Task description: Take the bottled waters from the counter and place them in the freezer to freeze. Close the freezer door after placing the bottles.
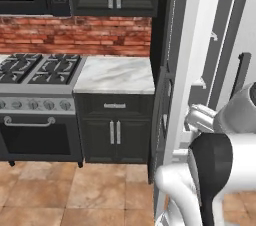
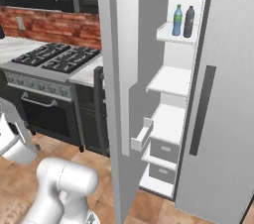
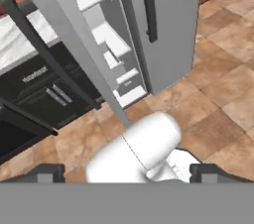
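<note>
Both bottled waters stand side by side on the top white shelf [image 2: 168,33] inside the freezer: the blue one with a green cap [image 2: 177,21] on the left and the dark one [image 2: 188,22] on the right. The freezer door [image 2: 121,69] stands wide open, its white bins facing inward; it also shows as a pale panel [image 1: 187,45]. The marble counter [image 1: 117,74] is bare. My gripper [image 3: 128,173] is open with nothing in it, its fingertips [image 3: 48,172] wide apart. It hangs high over the tiled floor, in front of the freezer [image 3: 106,37].
The black gas stove [image 1: 37,70] sits left of the counter, under a microwave. The wider grey fridge door [image 2: 223,94] is closed, its dark bar handle [image 2: 202,109] facing out. Black cabinets with silver handles [image 1: 115,132] stand below the counter. Brown tiles lie before the fridge.
</note>
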Robot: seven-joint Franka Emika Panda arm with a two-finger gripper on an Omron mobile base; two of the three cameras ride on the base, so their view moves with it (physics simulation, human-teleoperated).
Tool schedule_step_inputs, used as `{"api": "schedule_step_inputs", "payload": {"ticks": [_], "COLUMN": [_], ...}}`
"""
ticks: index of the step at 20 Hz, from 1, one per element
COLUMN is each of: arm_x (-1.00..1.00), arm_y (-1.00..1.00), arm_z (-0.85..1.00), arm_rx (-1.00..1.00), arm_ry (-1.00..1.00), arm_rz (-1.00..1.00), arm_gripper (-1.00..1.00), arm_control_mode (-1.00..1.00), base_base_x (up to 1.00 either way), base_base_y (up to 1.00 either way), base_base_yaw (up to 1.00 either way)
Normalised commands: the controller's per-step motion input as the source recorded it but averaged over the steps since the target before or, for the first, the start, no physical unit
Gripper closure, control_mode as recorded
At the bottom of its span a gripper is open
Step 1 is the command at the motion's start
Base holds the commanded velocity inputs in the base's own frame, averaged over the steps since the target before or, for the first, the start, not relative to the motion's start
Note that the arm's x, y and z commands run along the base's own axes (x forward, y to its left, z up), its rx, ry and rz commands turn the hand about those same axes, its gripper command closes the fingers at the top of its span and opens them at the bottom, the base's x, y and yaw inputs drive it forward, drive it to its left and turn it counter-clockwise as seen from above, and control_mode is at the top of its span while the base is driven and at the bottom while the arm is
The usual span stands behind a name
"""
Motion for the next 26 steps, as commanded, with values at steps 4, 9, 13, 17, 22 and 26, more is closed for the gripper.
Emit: {"api": "schedule_step_inputs", "payload": {"ticks": [4, 9, 13, 17, 22, 26], "arm_x": [-0.16, 0.65, 0.54, 0.51, 0.45, 0.44], "arm_y": [1.0, 0.42, 0.06, 0.0, -0.14, -0.25], "arm_z": [-0.1, 0.0, 0.0, -0.12, -0.17, -0.12], "arm_rx": [-0.69, -0.32, -0.17, -0.11, -0.03, -0.02], "arm_ry": [-0.11, 0.0, -0.01, -0.03, 0.0, 0.0], "arm_rz": [-0.02, -0.27, -0.36, -0.28, -0.11, -0.01], "arm_gripper": [-1.0, -1.0, -1.0, -1.0, -1.0, -1.0], "arm_control_mode": [-1.0, -1.0, -1.0, -1.0, -1.0, -1.0], "base_base_x": [0.0, 0.0, 0.0, 0.0, 0.0, 0.0], "base_base_y": [0.0, 0.0, 0.0, 0.0, 0.0, 0.0], "base_base_yaw": [0.0, 0.0, 0.0, 0.0, 0.0, 0.0]}}
